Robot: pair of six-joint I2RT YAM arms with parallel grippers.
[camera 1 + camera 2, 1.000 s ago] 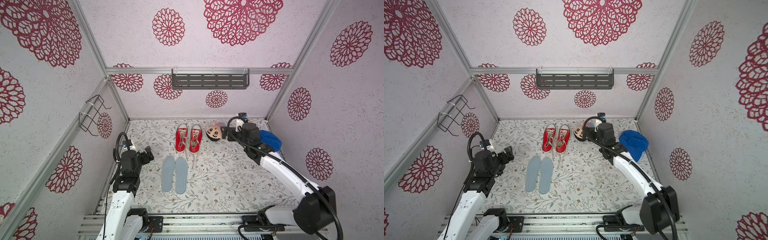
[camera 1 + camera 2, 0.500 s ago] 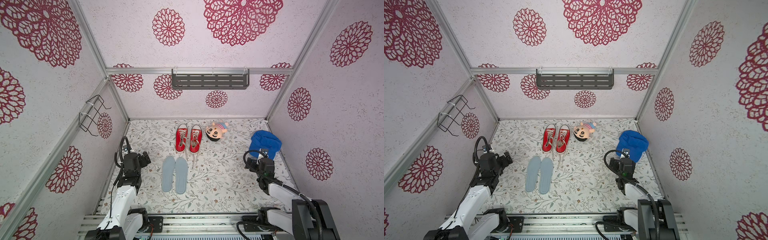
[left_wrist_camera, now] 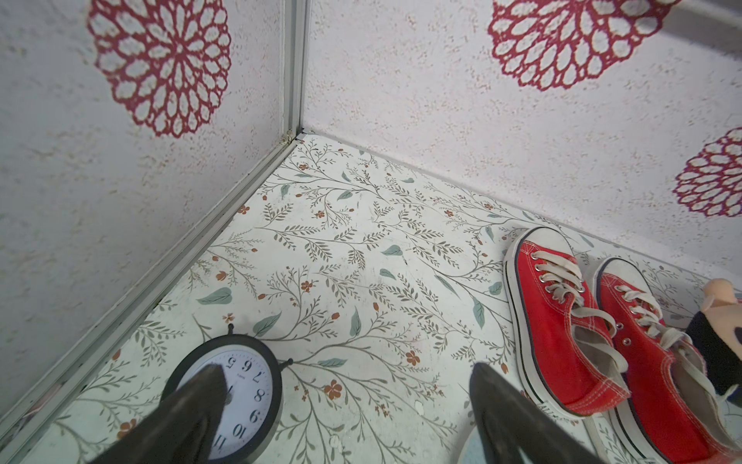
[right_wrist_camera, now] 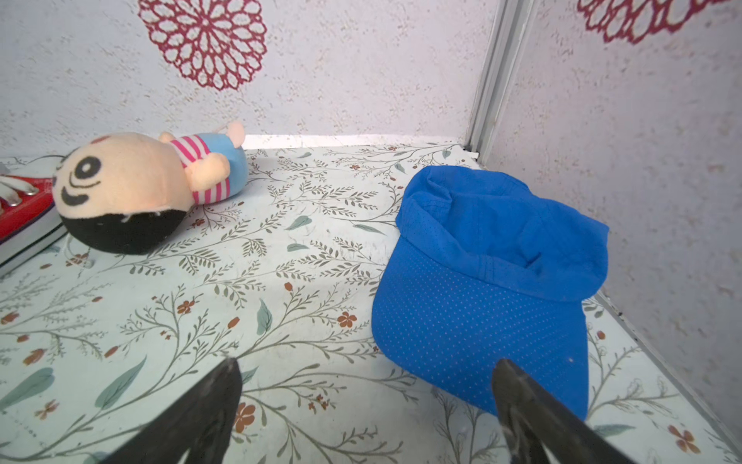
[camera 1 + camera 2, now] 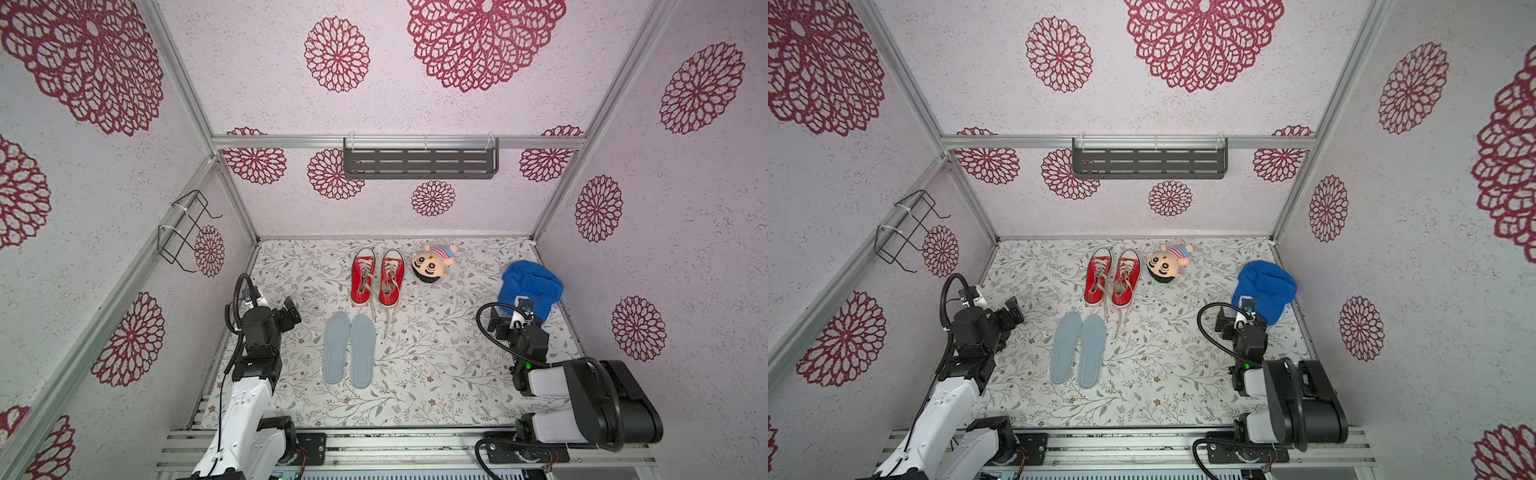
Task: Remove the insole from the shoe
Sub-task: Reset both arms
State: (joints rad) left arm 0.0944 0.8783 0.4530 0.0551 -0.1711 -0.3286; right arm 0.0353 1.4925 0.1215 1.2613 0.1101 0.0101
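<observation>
2 pale-blue insoles side by side, near 2 red shoes

Pairs white moulded shells on the left arm and right arm with black joint housings. Loops a black ribbed cable over each wrist, beside a small white camera block. Shows a green light on the right arm. Ends in dark, tapering fingers. Bolts onto black, screwed base plates.
</observation>
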